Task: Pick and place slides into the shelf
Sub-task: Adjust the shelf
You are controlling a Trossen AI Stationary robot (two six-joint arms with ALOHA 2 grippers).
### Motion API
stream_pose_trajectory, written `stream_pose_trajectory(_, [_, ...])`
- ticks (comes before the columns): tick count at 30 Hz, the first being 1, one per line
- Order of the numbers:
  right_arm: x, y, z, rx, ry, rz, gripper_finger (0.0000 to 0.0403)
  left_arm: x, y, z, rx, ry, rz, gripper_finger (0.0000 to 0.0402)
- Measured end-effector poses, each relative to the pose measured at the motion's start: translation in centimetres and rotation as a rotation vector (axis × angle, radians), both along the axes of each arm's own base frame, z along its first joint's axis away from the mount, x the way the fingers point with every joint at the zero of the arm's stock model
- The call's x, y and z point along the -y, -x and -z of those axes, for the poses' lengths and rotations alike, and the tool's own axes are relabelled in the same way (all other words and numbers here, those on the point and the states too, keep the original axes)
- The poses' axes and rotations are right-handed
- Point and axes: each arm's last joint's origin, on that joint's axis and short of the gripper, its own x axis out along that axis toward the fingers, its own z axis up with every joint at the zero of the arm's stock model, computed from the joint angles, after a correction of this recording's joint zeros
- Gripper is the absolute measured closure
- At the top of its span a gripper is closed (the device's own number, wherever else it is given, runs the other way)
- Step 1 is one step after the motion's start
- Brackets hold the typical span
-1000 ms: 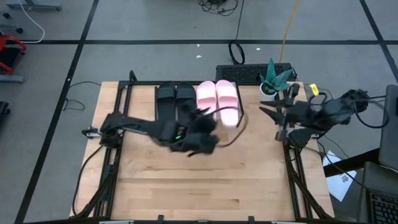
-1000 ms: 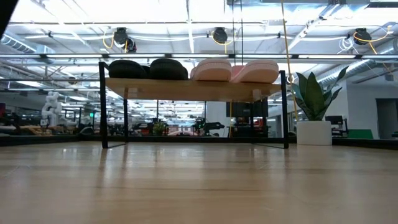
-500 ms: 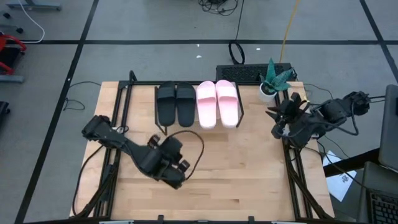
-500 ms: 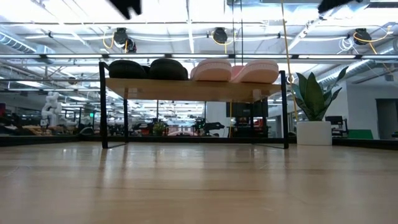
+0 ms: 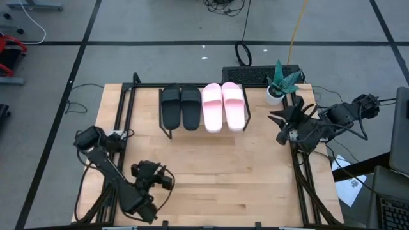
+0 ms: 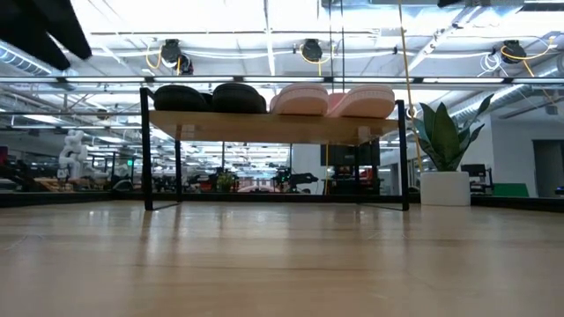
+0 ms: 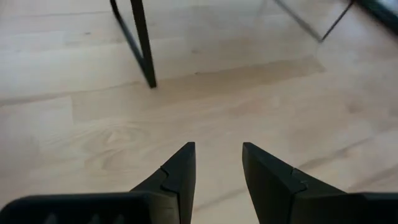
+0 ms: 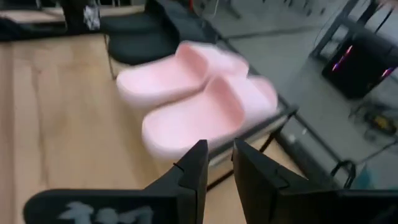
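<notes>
The left tool (image 5: 167, 181) is hovering over the near left part of the bench (image 5: 217, 172), fingers apart and empty. The right tool (image 5: 276, 120) is waiting at the bench's right edge, fingers narrowly apart and empty. Farther back, two black slides (image 5: 180, 107) and two pink slides (image 5: 223, 106) are sitting side by side on the shelf (image 6: 273, 126).

A: How many slides are there?

B: Four. Two black slides (image 5: 181, 107) and two pink slides (image 5: 223, 106).

A: How many shelves?

B: Just one shelf (image 6: 273, 127). All four slides sit on it in a row.

A: How many robot arms?

B: Two. One left arm (image 5: 118, 180) and one right arm (image 5: 326, 121).

A: Any plants?

B: One plant (image 5: 281, 80) in one white pot (image 6: 445, 187).

A: And desks?

B: One desk (image 5: 223, 172).
</notes>
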Motion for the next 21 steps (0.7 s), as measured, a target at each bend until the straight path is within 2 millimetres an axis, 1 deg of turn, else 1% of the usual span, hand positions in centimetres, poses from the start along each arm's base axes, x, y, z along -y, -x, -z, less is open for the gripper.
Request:
stream_pose_trajectory(3, [-0.1, -0.4, -0.6, 0.044, 0.068, -0.012, 0.0335, -0.8, 0.1, 1.9, 0.02, -0.017, -0.026, 0.0273])
stream_pose_trajectory(7, [-0.4, -1.1, -1.5, 0.096, 0.128, -0.06, 0.0335, -3.0, -0.4, 3.5, 0.013, -0.091, -0.064, 0.0273])
stream_pose_trajectory(9, [-0.6, -1.3, -1.9, 0.121, 0.142, -0.08, 0.0335, -4.0, -0.7, 4.5, 0.01, -0.098, -0.095, 0.0273])
stream_pose_trajectory(12, [-0.7, -1.5, -2.3, 0.148, 0.153, -0.094, 0.0335, -5.2, -0.6, 5.8, -0.004, -0.113, -0.127, 0.0273])
stream_pose_trajectory(16, [-0.6, -1.5, -2.4, 0.155, 0.157, -0.099, 0.0335, -5.9, -0.8, 7.2, 0.035, -0.087, -0.149, 0.0273])
stream_pose_trajectory(19, [-0.6, -1.4, -2.4, 0.15, 0.168, -0.105, 0.0335, -5.8, -1.3, 7.5, 0.101, -0.064, -0.143, 0.0273])
stream_pose_trajectory(21, [-0.6, -1.4, -2.4, 0.153, 0.167, -0.104, 0.0335, -5.5, -1.6, 7.3, 0.145, -0.043, -0.129, 0.0273])
